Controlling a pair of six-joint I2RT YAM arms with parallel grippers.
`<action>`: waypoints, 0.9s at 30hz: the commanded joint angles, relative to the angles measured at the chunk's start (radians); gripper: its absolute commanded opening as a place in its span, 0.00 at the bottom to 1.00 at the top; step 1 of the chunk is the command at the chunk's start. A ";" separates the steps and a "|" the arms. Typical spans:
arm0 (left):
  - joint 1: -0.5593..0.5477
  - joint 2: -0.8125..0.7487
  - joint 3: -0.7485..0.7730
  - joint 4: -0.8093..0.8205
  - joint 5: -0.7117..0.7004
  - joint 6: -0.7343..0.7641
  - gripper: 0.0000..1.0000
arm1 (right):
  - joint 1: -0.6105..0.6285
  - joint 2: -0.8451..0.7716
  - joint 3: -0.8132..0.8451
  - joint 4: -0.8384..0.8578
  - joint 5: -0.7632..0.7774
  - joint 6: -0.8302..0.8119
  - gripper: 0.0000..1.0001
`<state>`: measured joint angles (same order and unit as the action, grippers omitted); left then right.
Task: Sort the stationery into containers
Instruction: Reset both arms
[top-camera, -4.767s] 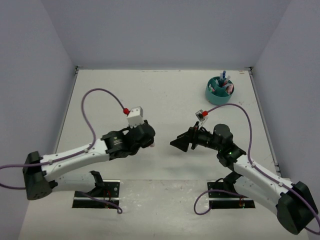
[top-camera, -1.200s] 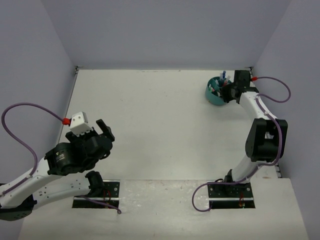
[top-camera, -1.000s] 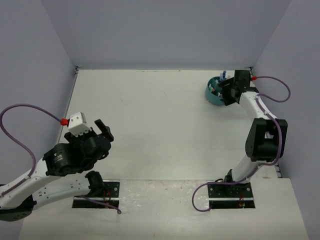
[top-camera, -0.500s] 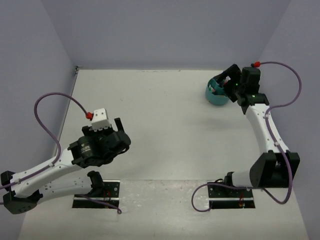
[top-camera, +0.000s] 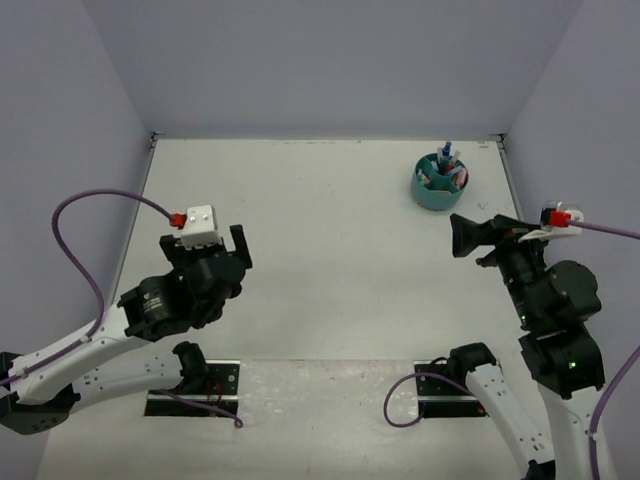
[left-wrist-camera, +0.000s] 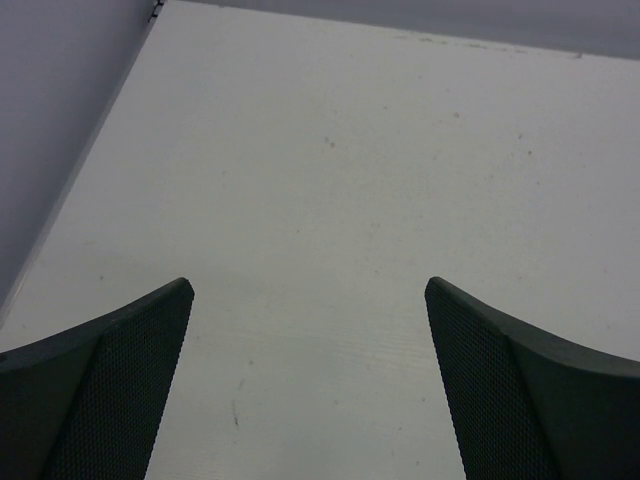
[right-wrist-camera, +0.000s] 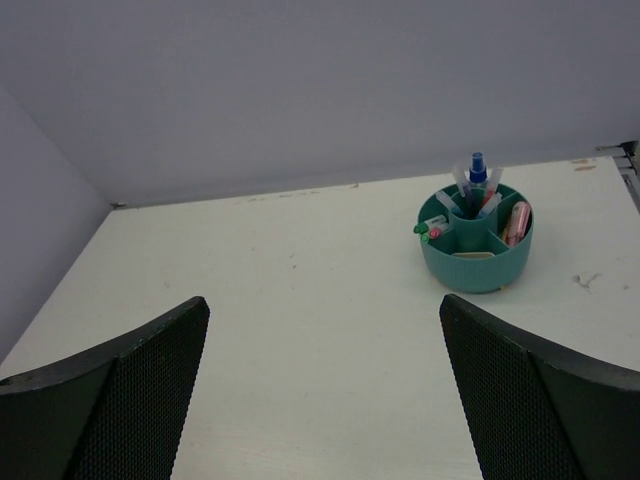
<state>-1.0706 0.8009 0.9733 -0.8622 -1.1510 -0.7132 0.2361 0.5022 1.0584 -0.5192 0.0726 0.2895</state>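
Upper right of the top view: teal organiser (top-camera: 441, 184) on an off-white table (top-camera: 330, 240), w/ faint grey scuffs. Right wrist view: blue-capped bottle (right-wrist-camera: 477, 168) at centre, pink item (right-wrist-camera: 517, 222) on the right side, green & red bit (right-wrist-camera: 428, 232) at the left rim. Walls (top-camera: 330, 60) pale lavender-grey. Arms (top-camera: 90, 360) white w/ black joints; cables (top-camera: 120, 194) purple, plugs (top-camera: 177, 219) red. Left gripper (left-wrist-camera: 308, 290) & right gripper (right-wrist-camera: 325, 305): black, fine mesh-dot texture on inner faces.
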 joint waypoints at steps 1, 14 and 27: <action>0.008 -0.110 -0.039 0.142 -0.122 0.108 1.00 | 0.011 -0.058 -0.076 -0.086 0.018 -0.042 0.99; 0.688 -0.073 -0.163 0.570 0.668 0.305 1.00 | 0.011 -0.075 -0.103 -0.082 0.074 -0.058 0.99; 0.768 -0.204 -0.162 0.530 0.623 0.435 1.00 | 0.012 -0.094 -0.145 -0.042 0.082 -0.062 0.99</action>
<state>-0.3134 0.6062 0.7894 -0.3523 -0.5282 -0.3428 0.2439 0.4015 0.9245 -0.6011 0.1204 0.2409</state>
